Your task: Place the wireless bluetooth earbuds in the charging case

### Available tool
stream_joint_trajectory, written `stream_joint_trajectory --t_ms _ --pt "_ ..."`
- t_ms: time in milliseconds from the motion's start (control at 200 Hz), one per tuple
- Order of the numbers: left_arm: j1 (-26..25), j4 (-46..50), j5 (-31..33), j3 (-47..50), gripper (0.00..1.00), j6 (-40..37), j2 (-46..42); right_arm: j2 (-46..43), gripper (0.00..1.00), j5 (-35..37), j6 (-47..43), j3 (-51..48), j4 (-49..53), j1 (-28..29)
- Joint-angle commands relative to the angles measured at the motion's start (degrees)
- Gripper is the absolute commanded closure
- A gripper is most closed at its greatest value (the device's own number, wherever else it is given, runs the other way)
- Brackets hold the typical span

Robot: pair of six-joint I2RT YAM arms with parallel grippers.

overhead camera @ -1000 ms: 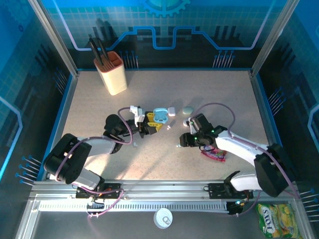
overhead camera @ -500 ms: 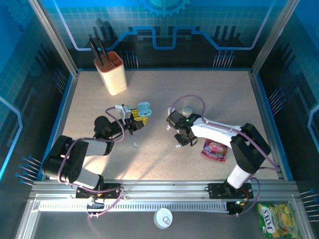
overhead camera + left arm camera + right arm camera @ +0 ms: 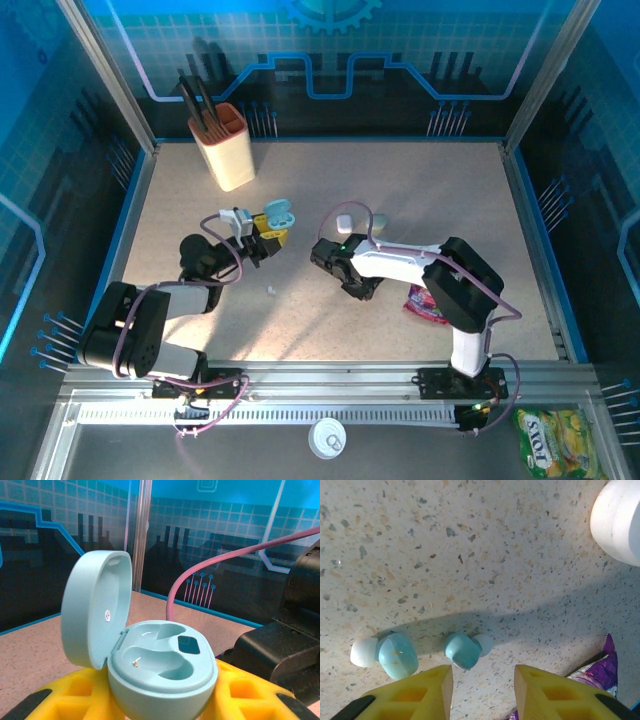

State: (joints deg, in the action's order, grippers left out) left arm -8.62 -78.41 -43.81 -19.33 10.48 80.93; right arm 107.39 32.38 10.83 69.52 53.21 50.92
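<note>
L gripper (image 3: 157, 700): yours was clamped on the charging case (image 3: 162, 672) — yellow fingers (image 3: 70, 692) pressed against its base on both sides.
Charging case: light blue, pebble-shaped, lid hinged up and standing open. Both wells were empty, w/ a small dark window on the deck at their right, away from the hinge. In the top view it (image 3: 280, 212) sat left of centre, apart from your R arm.
R gripper (image 3: 482, 692): yours was open to a moderate gap, nothing between the fingertips, pointing down at the speckled table (image 3: 470, 555).
Earbuds: two light-blue buds w/ white tips lay side by side on the table. One (image 3: 464, 650) was just ahead of the gap between the R fingertips, the other (image 3: 395, 655) off to the side, ahead of one fingertip. Neither looked to be touching a finger — the edge-on contact can't be told for sure.
Nearby: a white case (image 3: 620, 520) was at the wrist view's upper corner, and a purple packet (image 3: 600, 667) lay beside one R finger.
Far side: a cup (image 3: 225, 148) w/ dark tools stood at the back left.
</note>
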Motion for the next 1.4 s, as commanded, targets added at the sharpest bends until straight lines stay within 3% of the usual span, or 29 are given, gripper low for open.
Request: stream_joint_trajectory --t_ms 0,585,1020,1396 --pt "0.71 -1.92 -1.00 0.44 0.65 0.23 -1.21 1.77 0.63 1.98 -0.53 1.91 2.25 1.37" --pt "0.89 -1.92 -1.50 0.26 0.65 0.60 -1.30 6.15 0.67 4.49 -1.05 4.35 2.97 1.91" --pt "1.03 -1.88 -1.80 0.11 0.65 0.52 -0.77 6.93 0.60 1.06 3.23 5.98 3.99 3.04" --pt "0.99 -1.91 -2.03 0.22 0.65 0.61 -0.77 6.35 0.62 1.66 6.26 6.60 6.53 2.42"
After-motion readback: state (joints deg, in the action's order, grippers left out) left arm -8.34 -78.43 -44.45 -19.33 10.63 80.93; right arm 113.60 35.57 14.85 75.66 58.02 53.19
